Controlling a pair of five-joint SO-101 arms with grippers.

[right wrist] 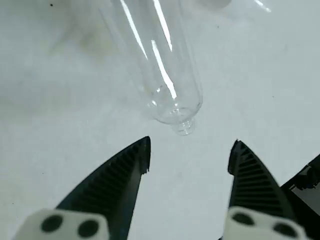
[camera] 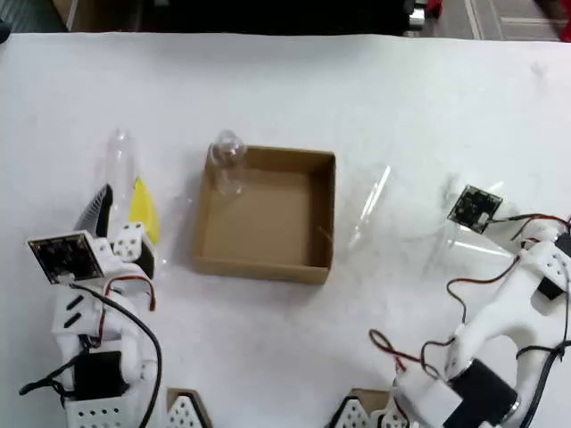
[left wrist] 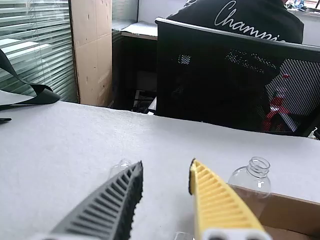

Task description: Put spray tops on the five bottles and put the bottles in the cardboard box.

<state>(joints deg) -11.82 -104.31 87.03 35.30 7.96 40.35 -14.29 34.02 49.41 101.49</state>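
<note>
While left pincer (left wrist: 166,165) gapes over table (left wrist: 60,145) | right pincer (right wrist: 191,145) spread | bottle (right wrist: 170,75) lying just beyond tips

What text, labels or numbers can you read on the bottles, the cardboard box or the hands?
None readable.
The cardboard box is plain brown; the bottle at its corner and the bottle before the right hand carry no labels; the left hand shows no markings.
Any print on the camera boards is too small to read.
</note>
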